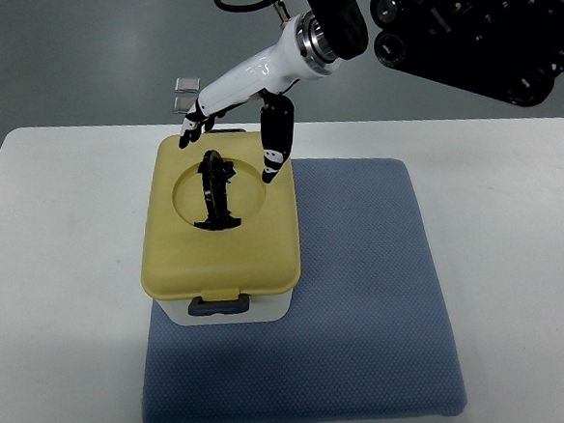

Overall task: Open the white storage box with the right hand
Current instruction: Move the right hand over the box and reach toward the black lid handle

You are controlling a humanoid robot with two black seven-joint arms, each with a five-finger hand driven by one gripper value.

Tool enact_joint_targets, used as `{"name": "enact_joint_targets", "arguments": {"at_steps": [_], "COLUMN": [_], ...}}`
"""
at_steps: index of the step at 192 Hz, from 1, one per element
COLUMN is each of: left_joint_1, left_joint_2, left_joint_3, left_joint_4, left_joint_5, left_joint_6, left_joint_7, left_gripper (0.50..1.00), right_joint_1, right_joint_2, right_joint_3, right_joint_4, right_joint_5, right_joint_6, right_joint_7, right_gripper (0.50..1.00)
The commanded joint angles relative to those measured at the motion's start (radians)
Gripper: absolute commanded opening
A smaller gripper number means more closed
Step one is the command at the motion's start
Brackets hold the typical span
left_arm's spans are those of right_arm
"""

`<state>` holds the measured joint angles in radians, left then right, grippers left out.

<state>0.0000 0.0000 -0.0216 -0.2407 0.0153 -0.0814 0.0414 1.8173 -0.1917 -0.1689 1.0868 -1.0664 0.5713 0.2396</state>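
The storage box [224, 232], yellow-lidded with a white base, sits on a blue mat [353, 304] on the bench [56, 254]. The right hand [241, 107] hovers over the lid's far edge, fingers [196, 123] spread, holding nothing; the latch [219, 307] faces the near side, opposite.

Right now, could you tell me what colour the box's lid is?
The lid is pale yellow, seen in the top view.

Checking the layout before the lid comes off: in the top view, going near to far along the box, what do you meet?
Blue latch → yellow lid → black handle → right hand over the lid's far edge.
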Motion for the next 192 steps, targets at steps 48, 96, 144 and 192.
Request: {"name": "enact_joint_targets", "arguments": {"at_steps": [48,96,144,192], "left_joint_1": [0.000,0.000,0.000,0.000], "left_joint_2": [0.000,0.000,0.000,0.000], "left_joint_3": [0.000,0.000,0.000,0.000], "left_joint_4": [0.001,0.000,0.001,0.001], "left_joint_5": [0.000,0.000,0.000,0.000], "left_joint_6": [0.000,-0.001,-0.001,-0.001], "left_joint_7": [0.000,0.000,0.000,0.000], "left_gripper": [1.000,1.000,1.000,1.000], "right_joint_1": [-0.018,-0.053,-0.076,-0.099], "right_joint_2": [0.044,0.060,0.072,0.087], "right_joint_3": [0.000,-0.003,-0.006,-0.009], "right_joint_4": [0.002,-0.001,-0.008,-0.013], "right_joint_5": [-0.029,-0.109,-0.133,-0.158], "right_joint_6": [-0.096,-0.142,-0.186,-0.242], "right_joint_7": [0.018,0.020,0.020,0.020], "right_gripper": [0.926,0.926,0.924,0.917]}}
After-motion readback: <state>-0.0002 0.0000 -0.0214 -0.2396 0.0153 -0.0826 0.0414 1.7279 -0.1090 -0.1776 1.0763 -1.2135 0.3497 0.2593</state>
